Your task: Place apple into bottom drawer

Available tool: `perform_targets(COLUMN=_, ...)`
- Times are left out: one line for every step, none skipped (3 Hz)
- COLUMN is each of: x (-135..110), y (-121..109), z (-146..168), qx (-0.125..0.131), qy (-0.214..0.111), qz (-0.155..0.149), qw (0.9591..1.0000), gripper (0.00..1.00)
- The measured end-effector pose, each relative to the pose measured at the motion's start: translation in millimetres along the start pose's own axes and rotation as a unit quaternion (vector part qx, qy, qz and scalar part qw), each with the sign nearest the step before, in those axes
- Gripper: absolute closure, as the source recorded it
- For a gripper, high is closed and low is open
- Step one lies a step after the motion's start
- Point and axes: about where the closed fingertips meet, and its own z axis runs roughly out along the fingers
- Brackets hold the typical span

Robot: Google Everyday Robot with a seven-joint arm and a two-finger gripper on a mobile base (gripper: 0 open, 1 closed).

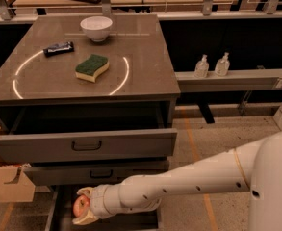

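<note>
- lower left of frame: gripper (81, 206) sits over the open bottom drawer (130, 222), fingers clasped above and below the apple (79, 205); tool is grasping the apple.
- apple is red-orange, held in the gripper above the drawer's dark floor, near the drawer's left side. cannot tell whether it touches the floor.
- white arm (188, 184) runs from the lower right of frame across to the gripper, passing in front of the drawer's opening.
- cardboard box (6, 189) on the floor at the left edge, beside the cabinet.
- just above the gripper: middle drawer (131, 171), pulled out slightly, dark handle.
- above that: wide top drawer (44, 147), pulled out farther, dark handle at centre.
- cabinet top (145, 66): green sponge (92, 67) near centre, inside a bright ring of light.
- dark wrapped bar (58, 48) to the upper left of the sponge.
- white bowl (96, 28) at the far edge of the top.
- right of frame: two clear bottles (211, 65) side by side on a low shelf.
</note>
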Motion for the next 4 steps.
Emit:
perform_targets(x=61.1, y=-14.9, z=-0.2, qx=0.014, qy=-0.044, qz=-0.010, qw=0.9989, gripper=1.00)
perform_targets(x=113.4, y=-14.3, z=2.0, qx=0.023, qy=-0.040, qz=0.010, qw=0.9989, gripper=1.00)
perform_targets(x=113.4, y=-14.3, z=2.0, qx=0.023, qy=-0.040, qz=0.010, qw=0.9989, gripper=1.00)
perform_targets(x=128.3, y=-11.8, z=12.7, qx=0.030, qy=-0.047, qz=0.012, qw=0.9984, gripper=1.00)
